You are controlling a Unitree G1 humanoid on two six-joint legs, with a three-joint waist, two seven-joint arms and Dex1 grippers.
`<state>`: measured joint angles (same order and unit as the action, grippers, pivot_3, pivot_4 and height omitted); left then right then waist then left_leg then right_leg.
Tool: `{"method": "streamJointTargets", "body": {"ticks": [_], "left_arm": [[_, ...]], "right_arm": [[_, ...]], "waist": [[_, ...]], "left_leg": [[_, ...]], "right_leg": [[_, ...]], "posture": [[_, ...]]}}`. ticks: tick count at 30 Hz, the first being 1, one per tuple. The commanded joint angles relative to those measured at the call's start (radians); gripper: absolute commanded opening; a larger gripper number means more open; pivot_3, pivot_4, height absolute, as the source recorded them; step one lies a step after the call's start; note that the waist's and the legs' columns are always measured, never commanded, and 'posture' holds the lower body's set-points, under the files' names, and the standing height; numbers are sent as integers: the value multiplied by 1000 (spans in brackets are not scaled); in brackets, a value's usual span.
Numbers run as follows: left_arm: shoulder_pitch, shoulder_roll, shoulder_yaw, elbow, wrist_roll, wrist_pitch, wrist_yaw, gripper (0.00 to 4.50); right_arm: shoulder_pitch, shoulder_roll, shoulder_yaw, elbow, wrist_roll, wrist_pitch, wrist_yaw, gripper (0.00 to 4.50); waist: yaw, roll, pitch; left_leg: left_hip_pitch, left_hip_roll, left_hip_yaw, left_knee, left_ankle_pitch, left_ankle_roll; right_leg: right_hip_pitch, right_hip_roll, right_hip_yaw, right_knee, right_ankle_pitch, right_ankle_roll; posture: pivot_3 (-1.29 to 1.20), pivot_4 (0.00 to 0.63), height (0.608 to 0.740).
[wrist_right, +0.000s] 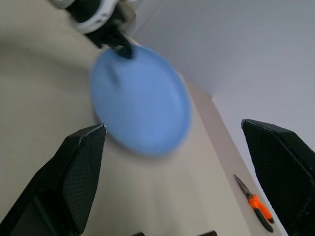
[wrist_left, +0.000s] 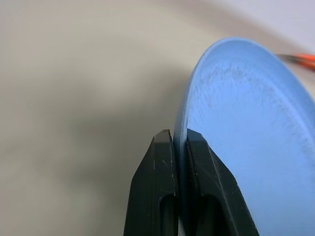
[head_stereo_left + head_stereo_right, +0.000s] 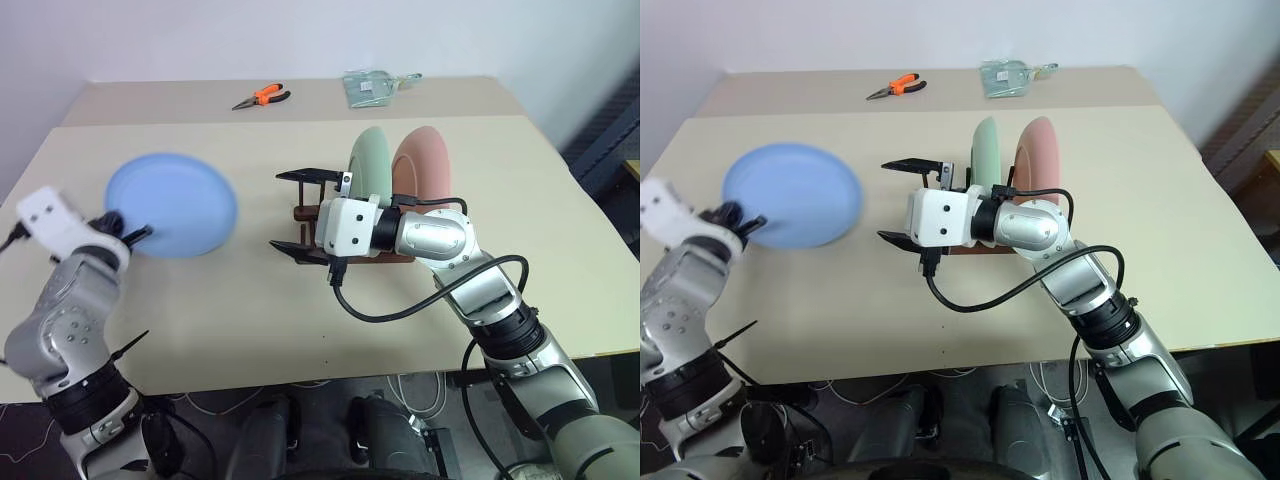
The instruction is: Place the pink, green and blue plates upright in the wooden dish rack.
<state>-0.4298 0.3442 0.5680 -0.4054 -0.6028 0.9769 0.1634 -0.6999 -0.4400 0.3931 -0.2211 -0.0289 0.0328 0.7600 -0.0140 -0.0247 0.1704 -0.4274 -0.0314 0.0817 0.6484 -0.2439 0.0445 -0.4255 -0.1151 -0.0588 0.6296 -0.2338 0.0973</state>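
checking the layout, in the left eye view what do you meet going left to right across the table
left pincer shut on the blue plate → open right pincer → green plate → pink plate, both upright in the wooden dish rack

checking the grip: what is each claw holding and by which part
Left claw pinches the blue plate by its rim. Right claw is open, holding nothing.
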Motion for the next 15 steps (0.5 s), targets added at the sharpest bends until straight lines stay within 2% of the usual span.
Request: {"method": "streamJointTargets", "body": {"ticks": [1,5,10,13,15], "left_arm": [[-101,35,-81,-107,-49,25,-37,66],[-193,25,-99,-128,-104,92,-20,66],[-230,19,-107,-152,-160,133,-19,66],[-224,21,-103,-165,-180,150,-13,0],[-216,19,-97,-176,-204,157,-14,0]], "right_arm": [[-9,9,1,-11,-62,-64,-20,4500],[-28,16,58,64,-201,-135,-56,4500],[-75,71,77,181,-299,-163,-110,4500],[-95,89,74,226,-342,-178,-134,3653],[-102,95,73,238,-365,-178,-143,2701]], "waist": [[-1,0,0],[-5,0,0],[-4,0,1],[-2,0,1],[1,0,1]], "left_leg": [[0,0,0,0,0,0],[0,0,0,0,0,-1],[0,0,0,0,2,-2],[0,0,0,0,2,-2],[0,0,0,0,2,-2]], "right_leg": [[0,0,0,0,0,0],[0,1,0,0,0,0],[0,2,0,1,0,0],[0,3,0,1,0,0],[0,3,0,1,0,0]], "posture": [[0,150,740],[0,150,740],[0,150,740],[0,150,740],[0,150,740]]}}
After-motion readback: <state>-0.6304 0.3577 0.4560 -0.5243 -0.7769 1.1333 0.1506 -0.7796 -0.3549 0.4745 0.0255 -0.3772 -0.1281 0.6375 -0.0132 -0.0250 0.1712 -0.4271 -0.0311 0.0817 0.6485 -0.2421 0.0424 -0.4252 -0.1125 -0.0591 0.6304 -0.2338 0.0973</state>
